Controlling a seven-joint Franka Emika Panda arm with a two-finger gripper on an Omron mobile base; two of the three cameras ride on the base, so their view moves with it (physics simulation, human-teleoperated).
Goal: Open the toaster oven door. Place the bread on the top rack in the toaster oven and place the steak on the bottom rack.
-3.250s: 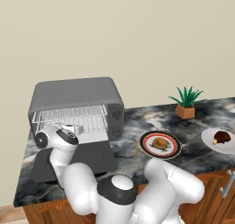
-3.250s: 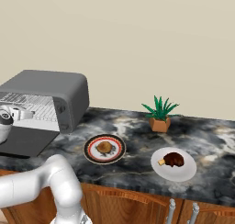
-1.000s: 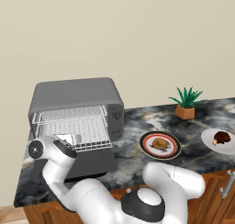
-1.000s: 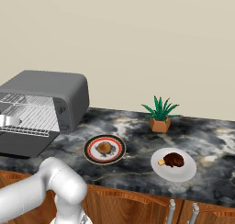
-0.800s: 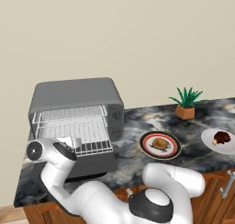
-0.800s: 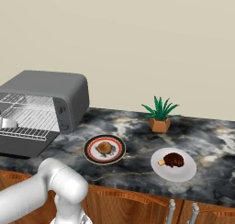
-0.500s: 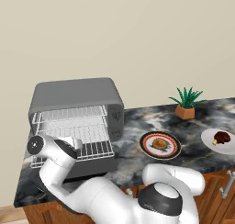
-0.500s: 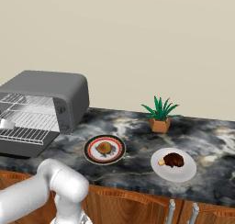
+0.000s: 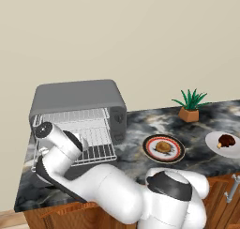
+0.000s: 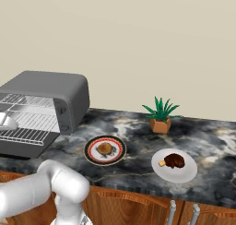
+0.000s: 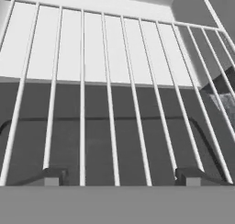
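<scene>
With the toaster oven door [image 9: 58, 179] now dropped fully open, the pincer [image 11: 120, 175] has let go – tips apart over the bottom rack [image 11: 114, 103] – so bread [image 10: 105, 148] comes next.

One toaster oven [image 9: 77, 99] (two wire racks [image 9: 96, 135]), two plates [image 10: 105, 150], one potted plant [image 10: 161, 115].

toaster oven door [image 9: 56, 179] down — (racks bare)

The arm [image 9: 70, 148] hides the toaster oven door [image 9: 54, 179]; the toaster oven [image 10: 41, 97] runs off the right base view's left edge.
</scene>
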